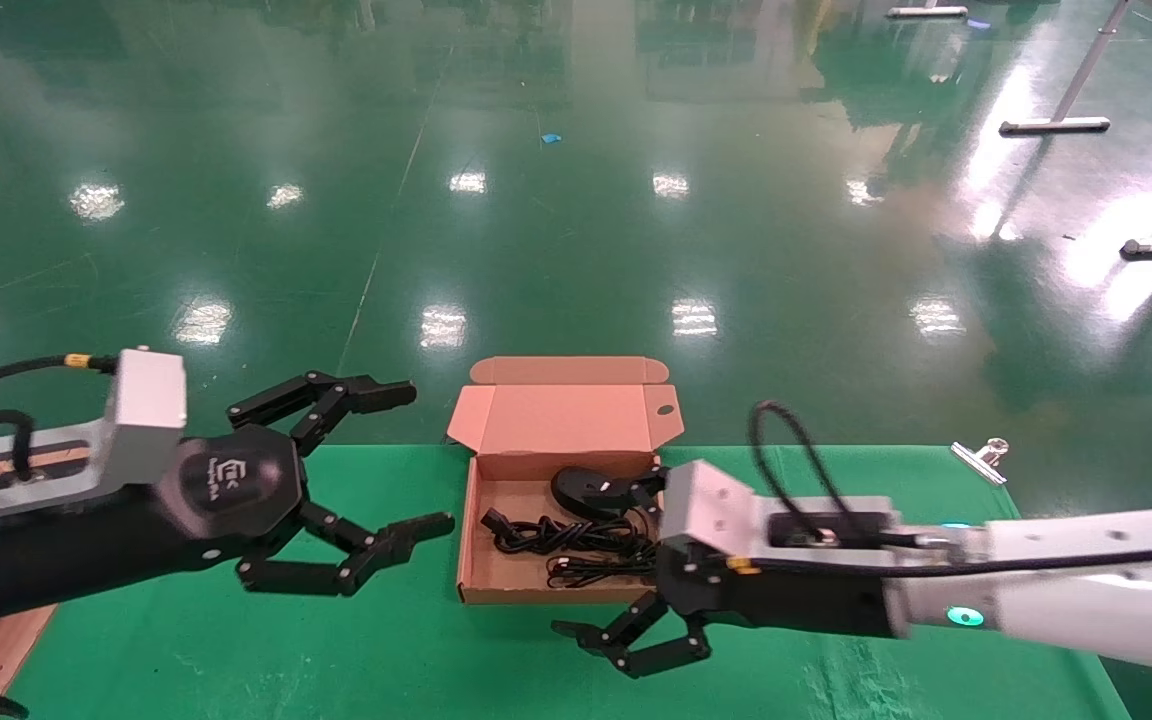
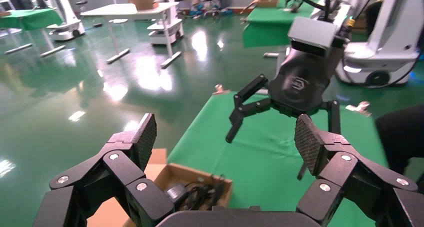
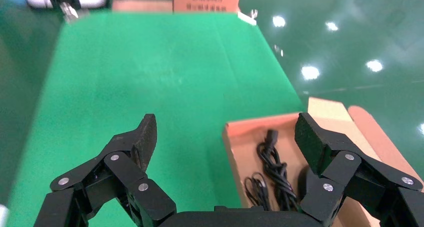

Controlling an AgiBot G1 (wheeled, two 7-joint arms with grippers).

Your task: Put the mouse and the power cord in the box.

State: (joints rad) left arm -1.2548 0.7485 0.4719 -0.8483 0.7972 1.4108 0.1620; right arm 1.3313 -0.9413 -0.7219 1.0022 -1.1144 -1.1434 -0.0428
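From the head camera I see the box (image 1: 496, 520) sitting open on the green tabletop (image 1: 236, 650), at its far edge, with the hinged flap lid (image 1: 566, 415) folded back and standing up behind the tray. Everything else I place against that box.

Inside the box, the mouse (image 1: 591, 490) lies toward the back wall, just under the lid hinge. The power cord (image 1: 561, 535) is bunched in the middle of the box floor, one plug end pointing at the box's left wall. A thinner black wire (image 1: 596, 570) is coiled nearer the box's front wall, touching the cord bundle.

My right hand (image 1: 608, 585) hovers over the box's front right corner, its fingers spread wide and holding nothing; one finger reaches into the box near the mouse, the other hangs in front of the box's front wall. The right wrist camera shows the same: fingers (image 3: 137, 142) wide apart, with the cord (image 3: 275, 167) in the box (image 3: 235, 162) below.

My left hand (image 1: 376, 470) hangs to the left of the box, clear of it, fingers also spread wide and empty.

A metal binder clip (image 1: 981, 458) lies at the tabletop's far edge, well right of the box.
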